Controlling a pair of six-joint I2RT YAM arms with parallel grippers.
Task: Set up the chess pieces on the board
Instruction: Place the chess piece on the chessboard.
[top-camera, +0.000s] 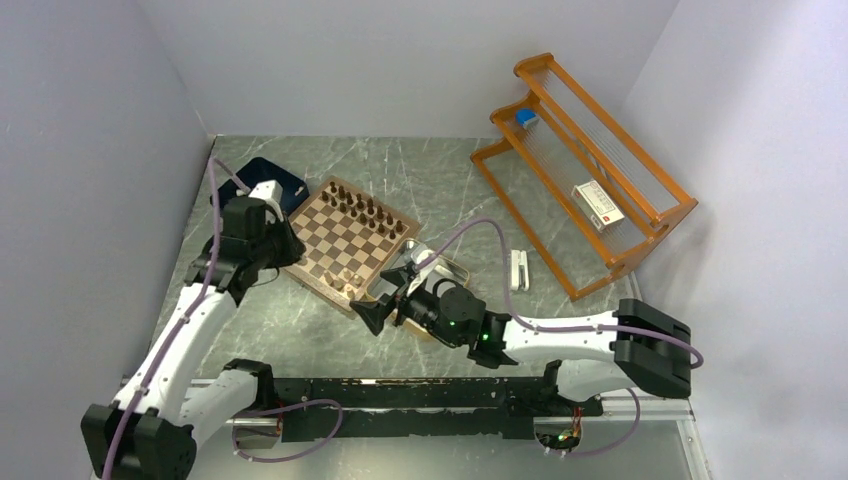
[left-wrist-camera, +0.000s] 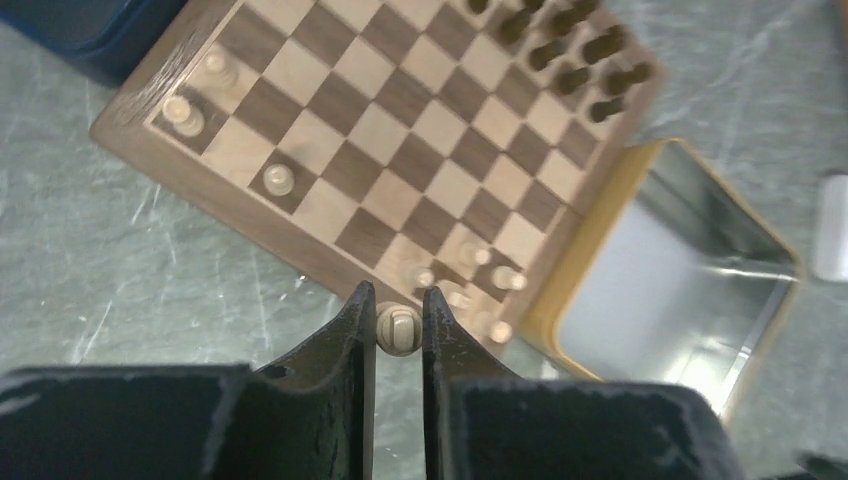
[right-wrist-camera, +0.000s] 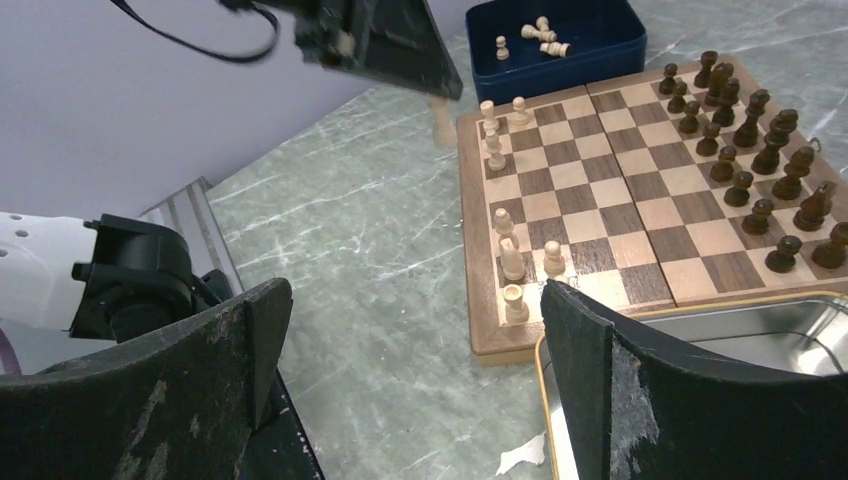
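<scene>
Two grippers are attending the board (top-camera: 300, 268) from the pale side. The left gripper (left-wrist-camera: 399, 300) is pinching one pale piece (left-wrist-camera: 399, 328) between narrowly set jaws and is holding it in the air. The piece is appearing just outside the rim, near the corner next to the navy tray (right-wrist-camera: 560, 75). The right gripper (right-wrist-camera: 420, 320) is hanging with its jaws spread wide and nothing between them, well above the table beside the opposite corner of the same edge.

Step in hand, as judged: one pale man is being placed. The dark pieces (right-wrist-camera: 750, 140) are standing in two ranks along the far side. Several pale pieces (right-wrist-camera: 511, 260) are standing along the near edge with gaps between them, so the pale ranks are looking well short of complete. The next move is likely calling for carrying the held piece over a vacant pale-side square, lowering it upright and only then parting the jaws.

Obstacles: the fingers are far wider than any chessman, so neighbours already standing near a chosen square are at risk of being tipped. The right arm is crowding the same edge. More pale men (right-wrist-camera: 540, 35) are lying in the navy tray. An open silver tin (right-wrist-camera: 700, 340) is sitting against the board by the right gripper. An orange rack (top-camera: 585, 170) is standing well apart on the table (top-camera: 440, 170).
</scene>
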